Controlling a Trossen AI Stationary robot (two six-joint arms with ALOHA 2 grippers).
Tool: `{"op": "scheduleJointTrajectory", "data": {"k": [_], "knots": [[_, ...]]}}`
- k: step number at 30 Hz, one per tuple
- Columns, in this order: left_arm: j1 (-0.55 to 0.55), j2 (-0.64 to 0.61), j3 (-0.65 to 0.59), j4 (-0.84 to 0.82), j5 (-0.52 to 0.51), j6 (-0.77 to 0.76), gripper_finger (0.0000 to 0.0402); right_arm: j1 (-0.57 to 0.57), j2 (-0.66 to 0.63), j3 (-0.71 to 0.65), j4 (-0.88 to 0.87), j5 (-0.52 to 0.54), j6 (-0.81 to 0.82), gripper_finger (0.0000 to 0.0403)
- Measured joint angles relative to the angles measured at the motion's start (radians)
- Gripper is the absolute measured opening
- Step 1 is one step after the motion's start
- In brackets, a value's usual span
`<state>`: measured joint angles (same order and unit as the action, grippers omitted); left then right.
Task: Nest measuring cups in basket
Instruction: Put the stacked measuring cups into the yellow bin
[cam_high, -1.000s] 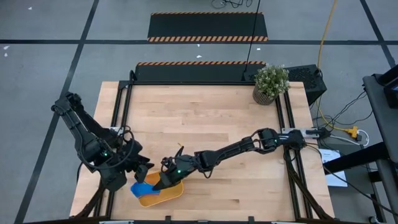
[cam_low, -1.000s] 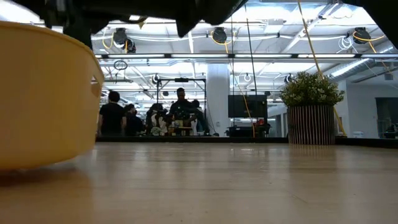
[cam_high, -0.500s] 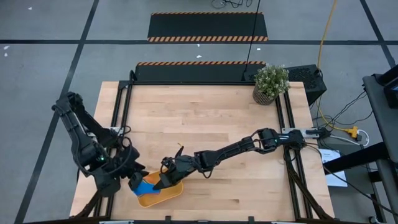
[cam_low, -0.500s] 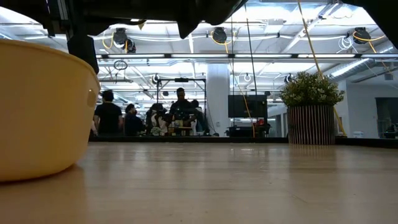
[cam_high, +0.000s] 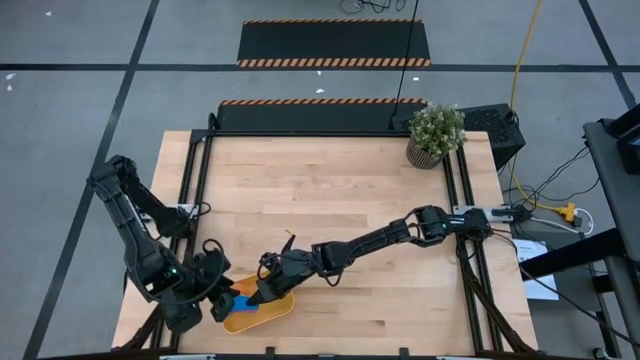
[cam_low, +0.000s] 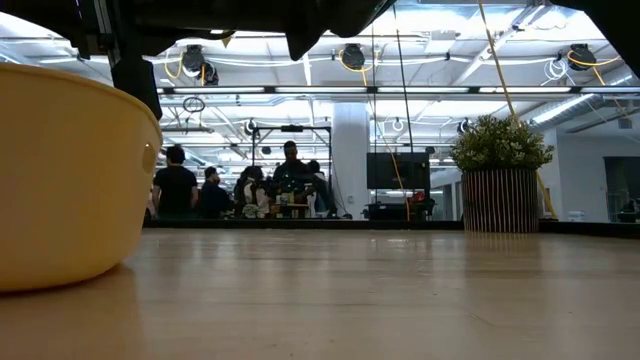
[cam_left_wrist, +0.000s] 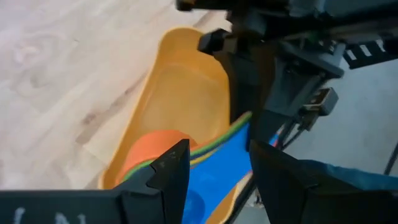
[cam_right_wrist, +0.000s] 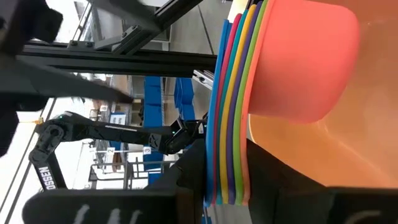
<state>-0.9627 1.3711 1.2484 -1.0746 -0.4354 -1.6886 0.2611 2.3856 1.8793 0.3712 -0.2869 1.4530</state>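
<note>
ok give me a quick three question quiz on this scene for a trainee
1. True or false: the measuring cups are nested into one stack.
2. Which gripper reaches from the table's far right side to the basket? A) left gripper B) right gripper C) neither
3. Fill in: the potted plant stands at the table's back ______ corner in the high view.

Key:
1. True. The right wrist view shows coloured handles layered together, with the orange cup outermost, at the basket's edge.
2. B. The right gripper is at the basket; the left gripper sits at the basket's other end beside the blue cup.
3. Right.
</note>
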Motion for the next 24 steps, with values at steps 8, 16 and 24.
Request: {"op": "scheduleJointTrajectory", "data": {"k": [8, 16, 24], "knots": [[-0.009, 0.017, 0.0, 0.039, 0.0, -0.016, 0.017, 0.0, -0.004, -0.001, 0.047, -0.018, 0.027, 0.0066], [-0.016, 0.017, 0.0, 0.038, 0.0, -0.035, 0.017, 0.0, -0.004, 0.006, 0.055, -0.102, 0.046, 0.0066], [-0.015, 0.017, 0.0, 0.039, -0.004, -0.051, 0.017, -0.016, -0.11, 0.016, -0.183, -0.132, -0.093, 0.0066]]}}
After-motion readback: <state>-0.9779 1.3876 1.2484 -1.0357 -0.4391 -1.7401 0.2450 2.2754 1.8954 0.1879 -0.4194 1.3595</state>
